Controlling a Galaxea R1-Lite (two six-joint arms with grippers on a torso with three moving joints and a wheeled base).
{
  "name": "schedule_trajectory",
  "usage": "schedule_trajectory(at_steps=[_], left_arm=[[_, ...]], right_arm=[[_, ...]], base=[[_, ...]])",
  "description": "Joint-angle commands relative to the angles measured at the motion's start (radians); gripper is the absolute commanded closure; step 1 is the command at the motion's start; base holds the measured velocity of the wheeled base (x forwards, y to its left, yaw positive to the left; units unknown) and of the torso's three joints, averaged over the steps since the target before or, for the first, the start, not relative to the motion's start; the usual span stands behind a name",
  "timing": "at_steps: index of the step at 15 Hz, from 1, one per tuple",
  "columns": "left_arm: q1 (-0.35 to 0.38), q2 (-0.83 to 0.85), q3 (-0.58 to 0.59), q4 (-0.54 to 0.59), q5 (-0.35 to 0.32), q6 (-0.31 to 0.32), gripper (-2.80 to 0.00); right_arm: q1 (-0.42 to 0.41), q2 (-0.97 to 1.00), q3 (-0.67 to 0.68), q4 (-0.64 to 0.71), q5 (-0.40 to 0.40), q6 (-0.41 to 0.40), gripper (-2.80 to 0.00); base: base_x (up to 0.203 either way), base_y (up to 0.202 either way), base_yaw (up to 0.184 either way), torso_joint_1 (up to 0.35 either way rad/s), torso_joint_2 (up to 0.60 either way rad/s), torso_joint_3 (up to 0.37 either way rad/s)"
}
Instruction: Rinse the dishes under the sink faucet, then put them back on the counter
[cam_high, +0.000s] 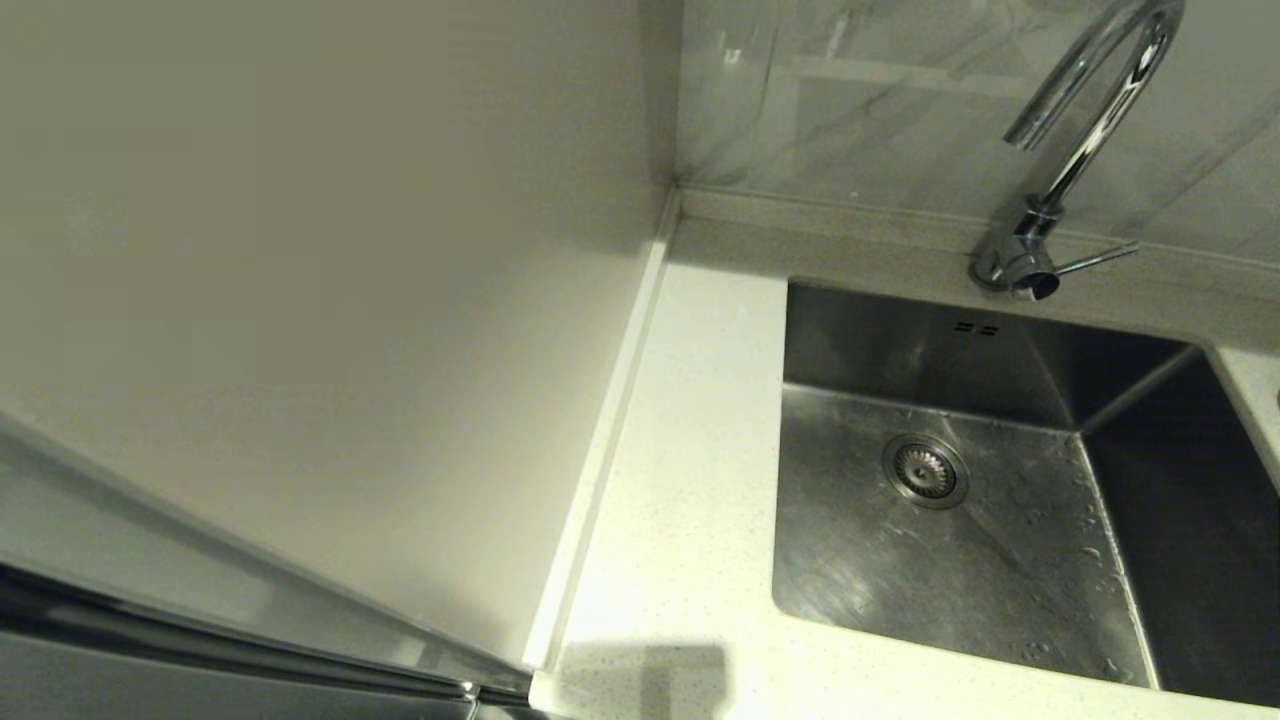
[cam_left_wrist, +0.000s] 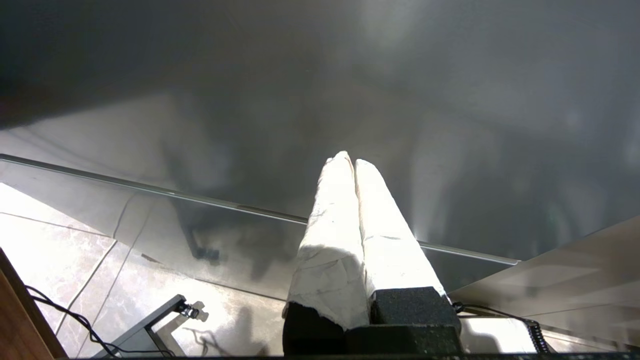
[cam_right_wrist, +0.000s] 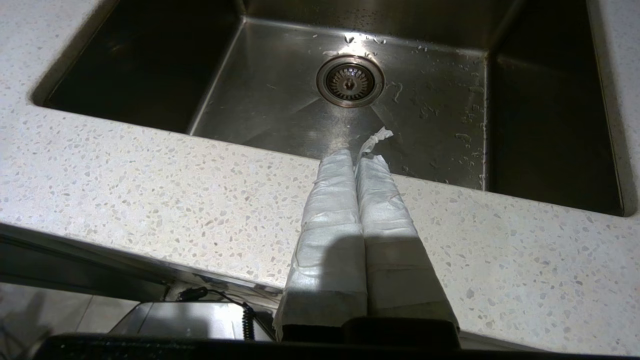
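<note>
Right gripper (cam_right_wrist: 355, 160) clenched on nothing, poised over counter (cam_right_wrist: 150, 175) edge with sink (cam_right_wrist: 280, 110) just beyond, likely awaiting start; left gripper (cam_left_wrist: 350, 162) likewise clenched, parked low; no bowls in sight.

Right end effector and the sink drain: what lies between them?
In the right wrist view, only a strip of counter and wet sink floor lie between the shut right end effector and the drain. No bowl.

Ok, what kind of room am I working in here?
Most likely a home kitchen: a stainless steel sink with a strainer drain is set into a speckled counter, a chrome gooseneck faucet stands behind it, and the back wall is tiled.
</note>
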Motion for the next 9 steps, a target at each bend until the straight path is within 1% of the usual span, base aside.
schedule_trajectory(at_steps=[1,9], left_arm=[[0.0,-0.003,0.0,0.0,0.0,0.0,0.0],[0.0,-0.003,0.0,0.0,0.0,-0.001,0.0]], right_arm=[[0.0,0.001,0.0,0.0,0.0,0.0,0.0],[0.0,0.001,0.001,0.0,0.0,0.0,0.0]], base=[[0.0,0.0,0.0,0.0,0.0,0.0],[0.0,0.0,0.0,0.0,0.0,0.0]])
